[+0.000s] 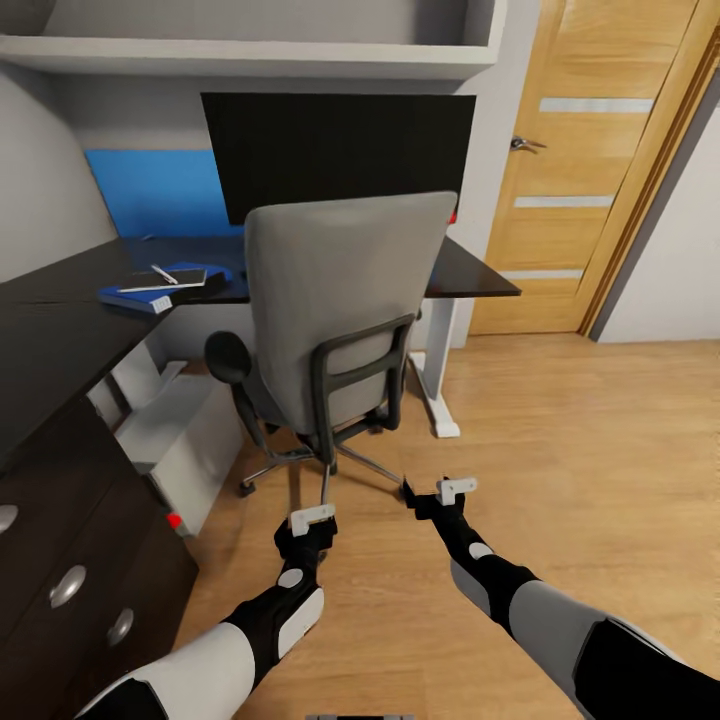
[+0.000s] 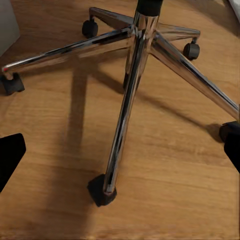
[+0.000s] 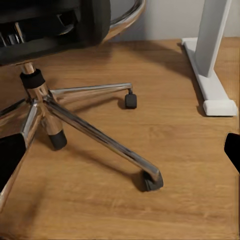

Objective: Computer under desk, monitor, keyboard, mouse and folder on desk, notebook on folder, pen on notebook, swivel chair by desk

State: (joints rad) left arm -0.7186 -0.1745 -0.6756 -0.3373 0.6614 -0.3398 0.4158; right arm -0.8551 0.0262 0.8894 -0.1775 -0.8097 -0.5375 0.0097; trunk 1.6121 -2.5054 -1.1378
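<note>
Swivel chair (image 1: 340, 320) stands on the oak floor (image 1: 560, 450) at the bench (image 1: 60, 310), its back toward the robot, hiding part of the monitor (image 1: 340, 145). Folder (image 1: 150, 290) with notebook (image 1: 165, 278) and pen (image 1: 163, 274) lies near the bench's inner corner. Left fingers (image 1: 312, 516) and right fingers (image 1: 455, 488) hang open, empty, just behind the chrome base (image 2: 135, 65).

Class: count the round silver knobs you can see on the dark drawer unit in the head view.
3 round silver knobs on the dark drawer unit: one at the picture's left edge, one mid-front, one lower. More may be out of frame.
</note>
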